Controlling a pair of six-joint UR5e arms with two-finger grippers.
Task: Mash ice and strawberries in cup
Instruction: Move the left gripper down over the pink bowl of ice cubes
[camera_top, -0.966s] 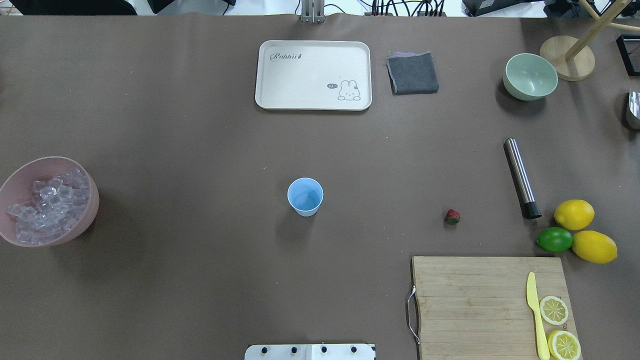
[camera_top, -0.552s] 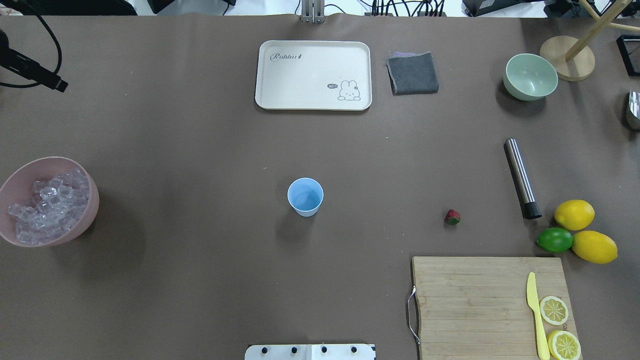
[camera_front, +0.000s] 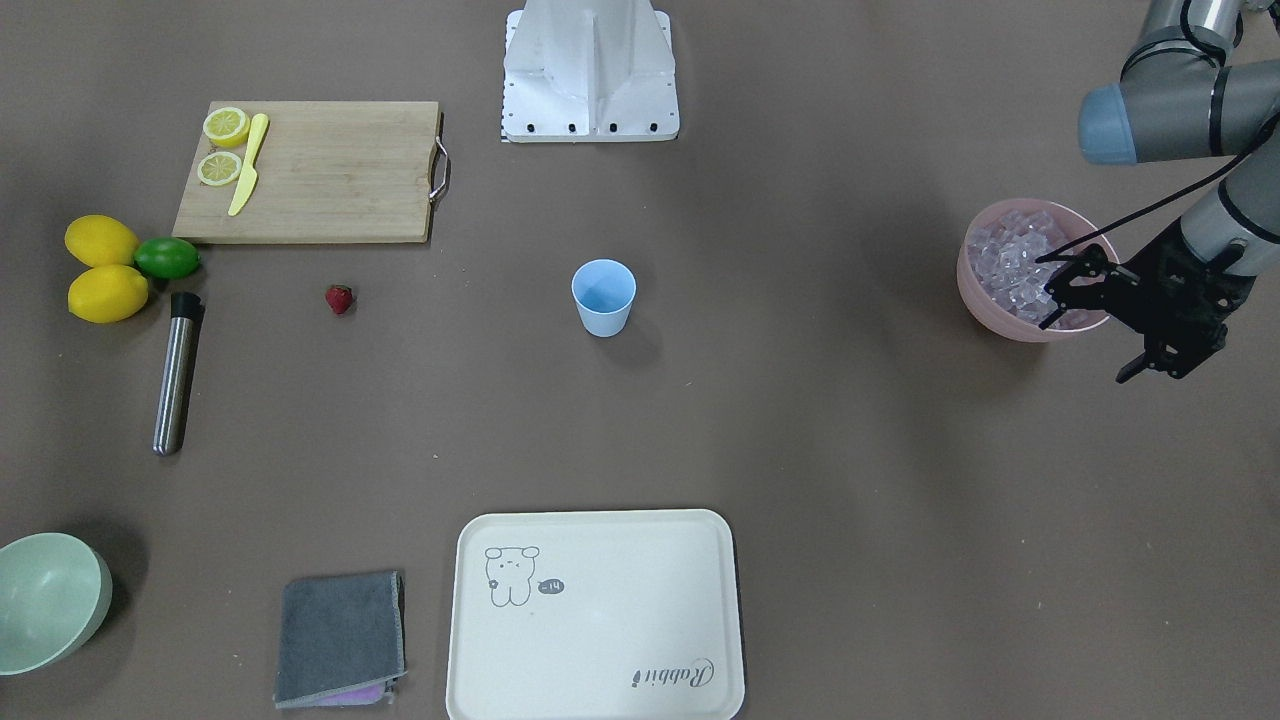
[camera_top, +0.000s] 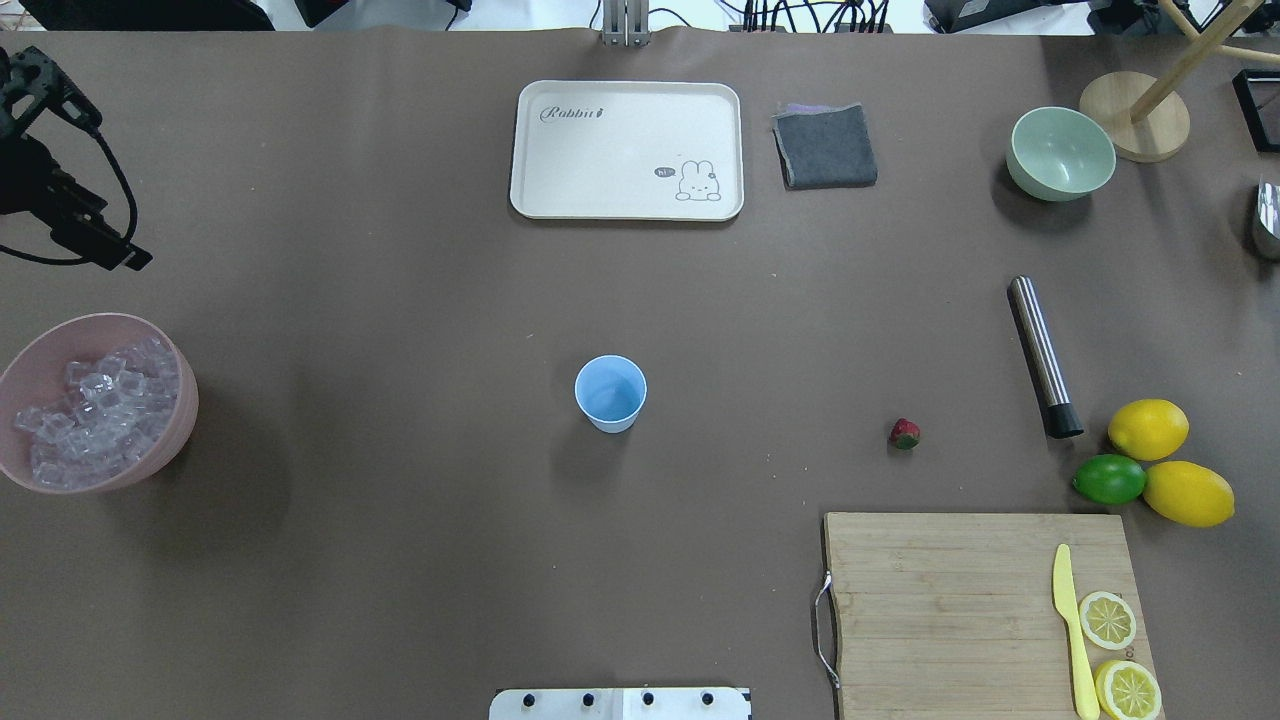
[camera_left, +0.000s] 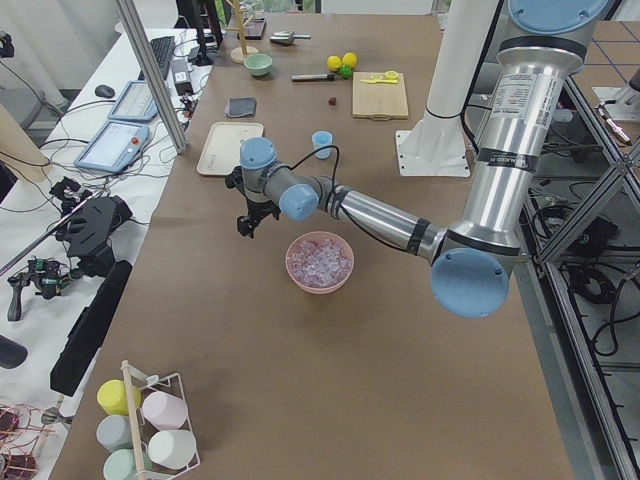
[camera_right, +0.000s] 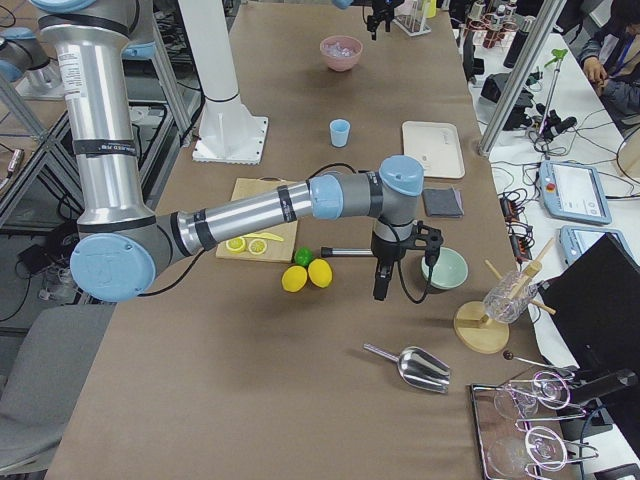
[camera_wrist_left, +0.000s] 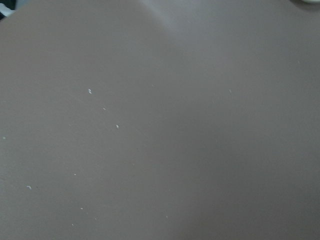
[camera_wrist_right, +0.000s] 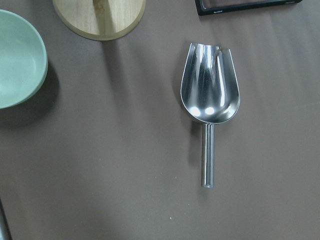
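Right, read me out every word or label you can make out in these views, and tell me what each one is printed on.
"Rabbit": script lettering near one corner of the cream tray.
Speech bubble beside the rabbit drawing on that tray: too small to read with confidence.
White sticker on the left arm: printed lines, too small to read.
Nothing else bears legible text.

A small, light-blue, tapered plastic cup stands upright and empty at the centre of the overhead view. A small red strawberry with a green cap lies well apart to its right. Clear glassy ice cubes fill a pink bowl at the left edge.
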